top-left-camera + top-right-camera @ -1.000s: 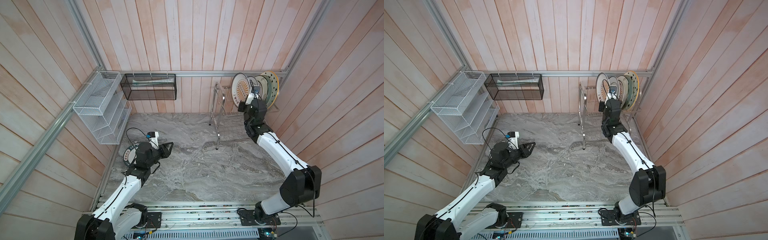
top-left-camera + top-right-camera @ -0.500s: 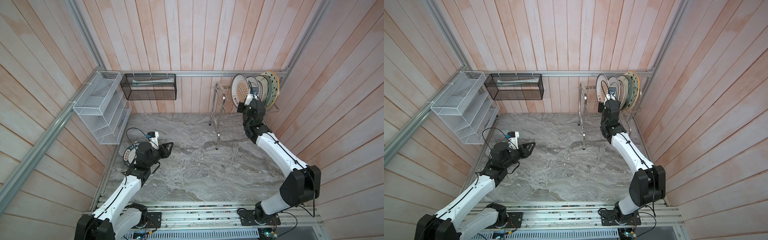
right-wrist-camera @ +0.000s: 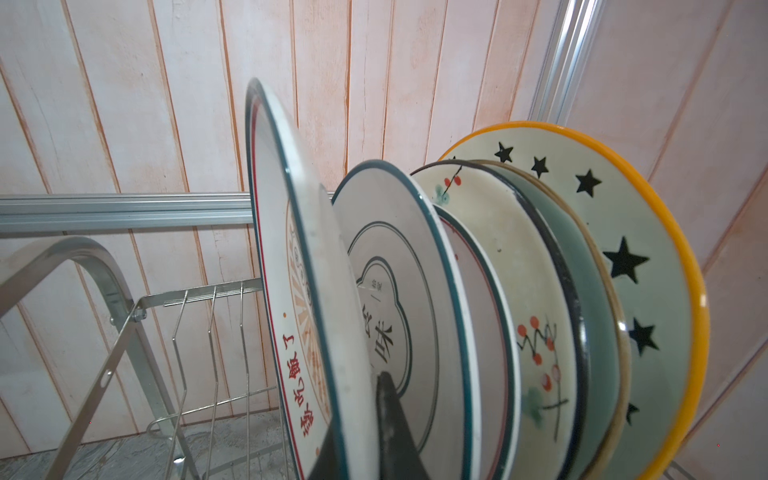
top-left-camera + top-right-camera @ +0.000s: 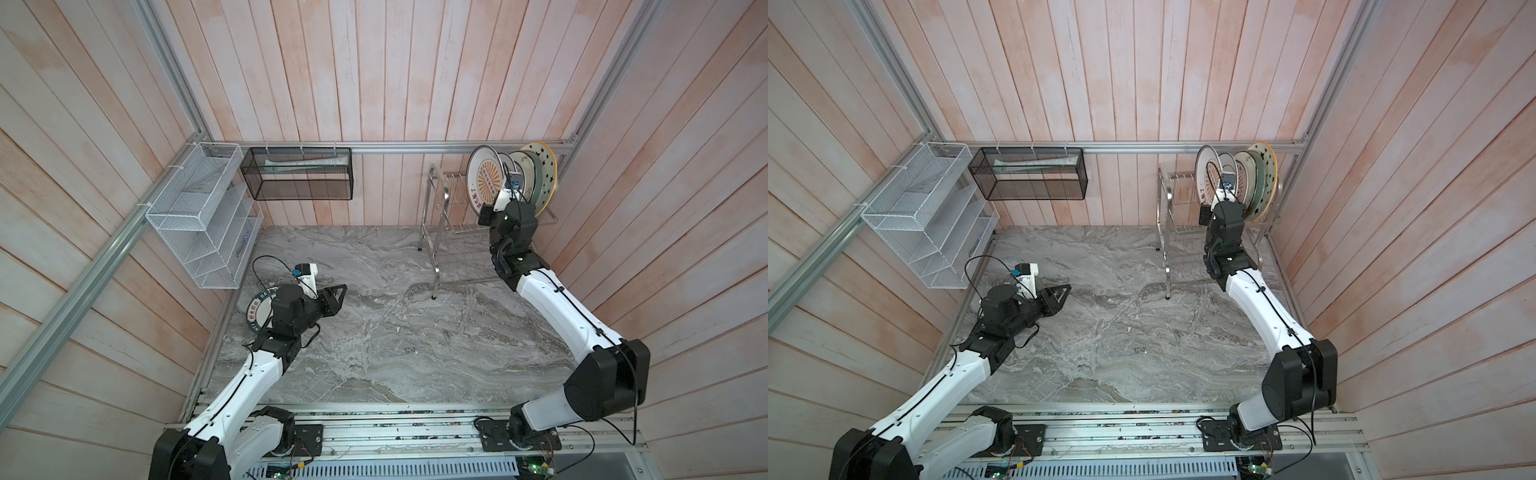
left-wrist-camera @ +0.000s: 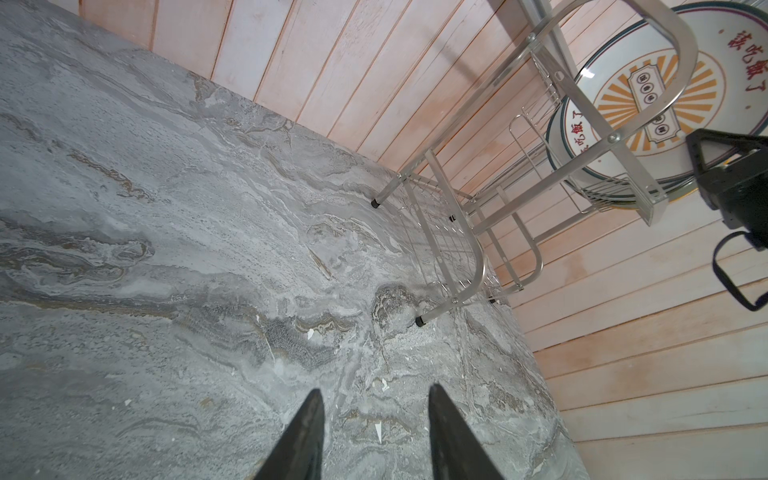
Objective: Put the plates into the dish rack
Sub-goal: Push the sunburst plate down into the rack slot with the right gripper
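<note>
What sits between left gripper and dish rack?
Only bare marble tabletop between the left gripper and the dish rack; shows in the left wrist view and both top views.

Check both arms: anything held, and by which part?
Right gripper: jaws shut on the arm-side rim of the front sunburst plate, standing in the dish rack. Left gripper: jaws apart, nothing held.

Glossy glazed plates sit in the dish rack – shiny steel – above a matt stone tabletop.
</note>
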`<move>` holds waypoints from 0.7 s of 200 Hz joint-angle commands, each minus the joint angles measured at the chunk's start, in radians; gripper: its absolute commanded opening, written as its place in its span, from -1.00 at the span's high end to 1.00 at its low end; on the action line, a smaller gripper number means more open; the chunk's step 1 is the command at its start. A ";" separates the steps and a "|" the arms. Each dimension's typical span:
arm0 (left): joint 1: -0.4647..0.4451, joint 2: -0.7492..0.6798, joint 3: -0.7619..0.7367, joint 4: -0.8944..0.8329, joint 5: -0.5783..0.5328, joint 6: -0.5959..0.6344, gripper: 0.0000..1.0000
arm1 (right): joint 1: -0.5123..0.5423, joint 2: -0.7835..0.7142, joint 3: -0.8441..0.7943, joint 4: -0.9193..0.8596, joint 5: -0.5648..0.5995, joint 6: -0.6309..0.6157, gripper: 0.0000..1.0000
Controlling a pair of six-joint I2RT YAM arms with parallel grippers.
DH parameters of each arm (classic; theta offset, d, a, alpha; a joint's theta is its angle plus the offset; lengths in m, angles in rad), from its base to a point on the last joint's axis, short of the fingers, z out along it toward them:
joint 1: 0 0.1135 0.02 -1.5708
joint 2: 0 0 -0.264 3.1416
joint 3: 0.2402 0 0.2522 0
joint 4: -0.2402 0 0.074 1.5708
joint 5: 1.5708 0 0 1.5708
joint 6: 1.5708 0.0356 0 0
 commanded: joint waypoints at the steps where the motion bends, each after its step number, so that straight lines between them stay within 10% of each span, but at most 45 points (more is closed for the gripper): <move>1: -0.005 -0.004 -0.001 -0.008 0.013 0.018 0.15 | -0.002 -0.043 0.003 0.049 0.013 0.002 1.00; 140: -0.004 -0.008 -0.007 -0.015 0.011 0.022 0.15 | 0.002 -0.036 -0.041 0.042 0.032 0.012 1.00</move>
